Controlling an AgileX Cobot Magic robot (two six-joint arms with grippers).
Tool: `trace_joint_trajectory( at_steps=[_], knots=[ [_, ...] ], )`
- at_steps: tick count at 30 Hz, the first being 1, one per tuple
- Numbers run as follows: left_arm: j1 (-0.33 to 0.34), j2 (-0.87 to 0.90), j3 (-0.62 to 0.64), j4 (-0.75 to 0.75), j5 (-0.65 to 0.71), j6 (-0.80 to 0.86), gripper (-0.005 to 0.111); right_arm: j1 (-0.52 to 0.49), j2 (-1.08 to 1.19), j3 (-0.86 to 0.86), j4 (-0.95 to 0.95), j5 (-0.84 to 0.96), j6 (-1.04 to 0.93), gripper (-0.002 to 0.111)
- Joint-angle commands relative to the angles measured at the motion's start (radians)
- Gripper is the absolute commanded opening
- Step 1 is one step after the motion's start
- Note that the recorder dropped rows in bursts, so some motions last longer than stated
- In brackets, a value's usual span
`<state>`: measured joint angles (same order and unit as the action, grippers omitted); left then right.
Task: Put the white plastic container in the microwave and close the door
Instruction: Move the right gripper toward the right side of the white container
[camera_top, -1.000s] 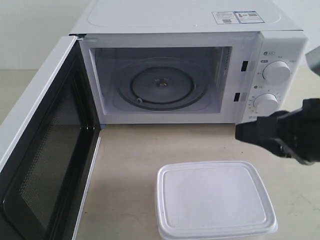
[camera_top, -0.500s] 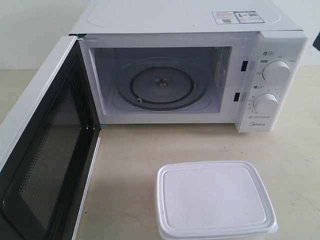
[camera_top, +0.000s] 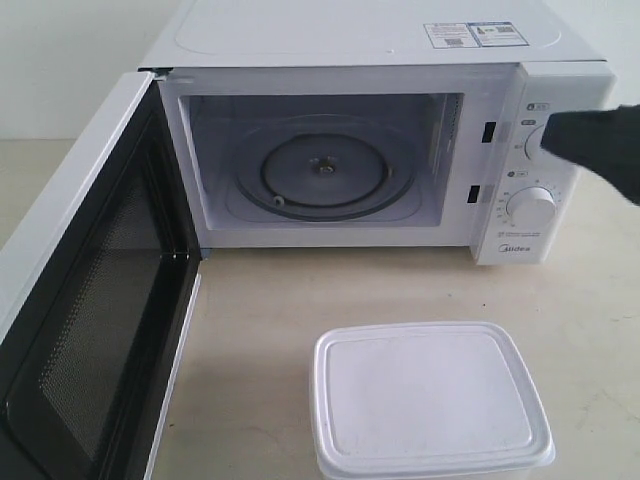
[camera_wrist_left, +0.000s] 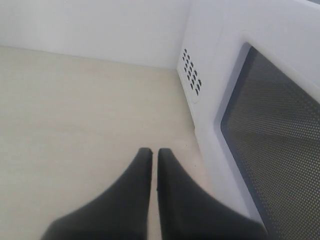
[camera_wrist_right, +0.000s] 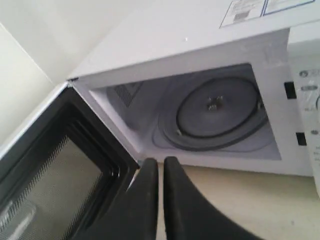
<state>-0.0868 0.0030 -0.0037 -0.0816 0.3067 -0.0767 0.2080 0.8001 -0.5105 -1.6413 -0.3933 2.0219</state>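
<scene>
Here, white plastic container (camera_top: 430, 400) on table (camera_top: 270, 330), right claw (camera_top: 548, 140) fully shut.

A pale beige surface (camera_top: 260, 330) with a faint wood grain runs back to a plain white wall (camera_top: 60, 60). The light is soft and even, and shadows on the surface are faint.

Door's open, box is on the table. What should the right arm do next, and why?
Probably lower the right gripper toward the white plastic container, opening it on the way. It hangs by the microwave's control panel, shut and empty, while the lidded container sits ungrasped on the table before the open door and bare turntable.
</scene>
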Motion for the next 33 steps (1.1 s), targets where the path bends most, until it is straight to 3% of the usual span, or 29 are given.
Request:
trace_joint_trajectory(
  at_steps=[1,5,7,9,15,21,28,33],
  knots=[
    [0.002,-0.003,0.004,0.0,-0.003,-0.006,0.004,0.001,-0.048,-0.001,0.278,0.133,-0.295,0.0],
    [0.002,-0.003,0.004,0.0,-0.003,-0.006,0.004,0.001,-0.07,-0.001,0.573,0.339,-0.858,0.0],
    [0.002,-0.003,0.004,0.0,-0.003,-0.006,0.004,0.001,-0.068,-0.005,0.773,0.528,-1.245,0.0],
    [0.002,-0.003,0.004,0.0,-0.003,-0.006,0.004,0.006,-0.049,-0.022,0.949,0.693,-1.503,0.0],
    [0.002,-0.003,0.004,0.0,-0.003,-0.006,0.004,0.113,-0.044,-0.201,1.502,1.193,-1.892,0.0],
    [0.002,-0.003,0.004,0.0,-0.003,-0.006,0.004,0.163,-0.001,-0.262,1.914,1.383,-2.067,0.0],
    [0.002,-0.003,0.004,0.0,-0.003,-0.006,0.004,0.26,0.111,-0.153,2.018,1.408,-2.102,0.0],
    [0.002,-0.003,0.004,0.0,-0.003,-0.006,0.004,0.421,0.232,-0.025,2.013,1.213,-2.031,0.0]
  ],
)
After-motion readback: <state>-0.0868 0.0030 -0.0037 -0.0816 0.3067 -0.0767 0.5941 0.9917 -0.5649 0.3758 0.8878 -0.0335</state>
